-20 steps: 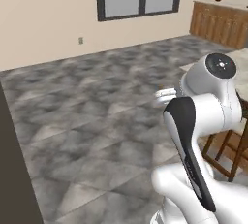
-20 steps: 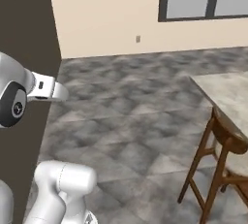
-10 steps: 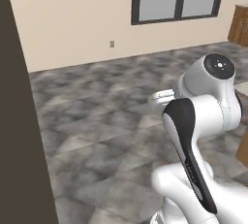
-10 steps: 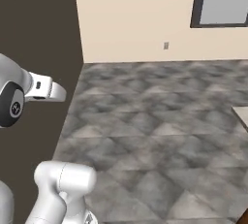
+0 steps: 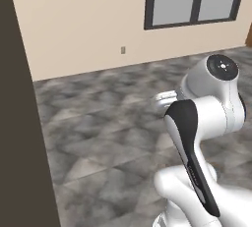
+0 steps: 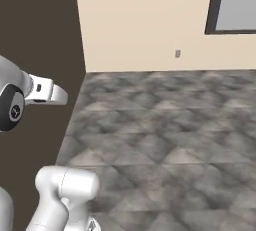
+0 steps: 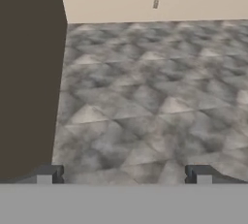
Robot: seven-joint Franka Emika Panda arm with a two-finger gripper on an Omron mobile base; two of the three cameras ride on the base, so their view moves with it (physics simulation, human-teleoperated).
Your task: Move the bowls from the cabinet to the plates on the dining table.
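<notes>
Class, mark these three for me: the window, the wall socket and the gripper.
window [image 5: 194,0], left base view, on the glass pane.
wall socket [image 6: 177,53], right base view, on its faceplate.
gripper [image 7: 123,173], hand view, midway between its fingertips.

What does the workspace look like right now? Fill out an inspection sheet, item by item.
Surface: grey marbled tile floor; no table or counter seen.
Job's things: nothing seen.
Clutter: nothing seen.
Grippers: gripper open, empty, its fingertips wide apart over the floor.
Cables: nothing seen.
Surroundings: beige wall with a small outlet; dark-framed window; tall dark brown panel to the robot's left.
</notes>
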